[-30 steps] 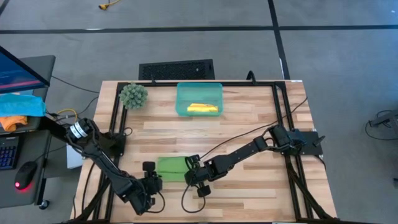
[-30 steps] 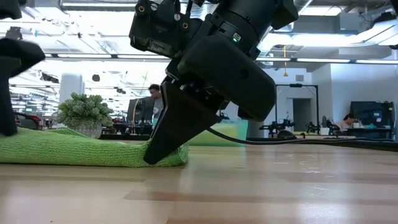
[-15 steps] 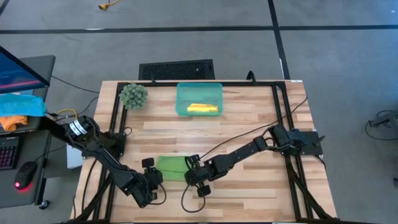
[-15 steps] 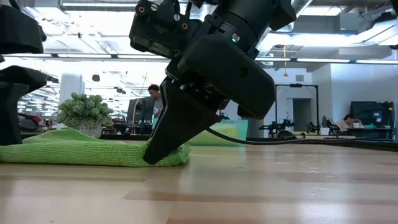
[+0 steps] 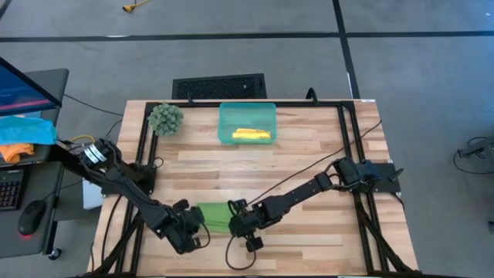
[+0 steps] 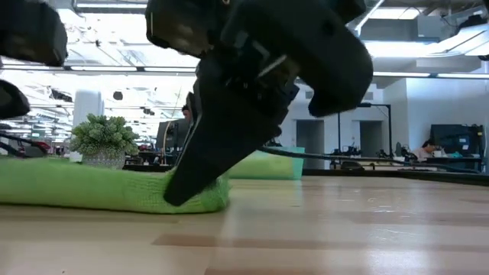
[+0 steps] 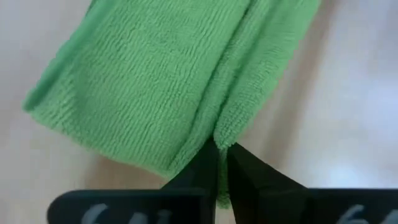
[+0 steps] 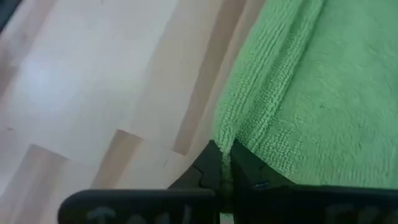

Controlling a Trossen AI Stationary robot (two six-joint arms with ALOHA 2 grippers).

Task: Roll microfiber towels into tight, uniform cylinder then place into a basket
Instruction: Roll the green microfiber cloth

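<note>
left gripper (image 7: 221, 163) pinched shut on the lime green towel (image 5: 214, 216) edge at table's seven o'clock; right gripper (image 8: 222, 163) clamped on the opposite edge, likely to roll evenly. yellow towel (image 5: 252, 134) already in basket (image 5: 225, 116) at twelve.

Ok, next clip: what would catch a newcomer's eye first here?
Most striking is the lime green microfiber towel lying flat near the front edge of the wooden table, with both dark arms bent low over it. The left hand and the right hand are each shut on an edge of it. Further back, a bright yellow rolled towel already lies in the translucent teal-green plastic basket, beside a fuzzy green ball-shaped plant.
</note>
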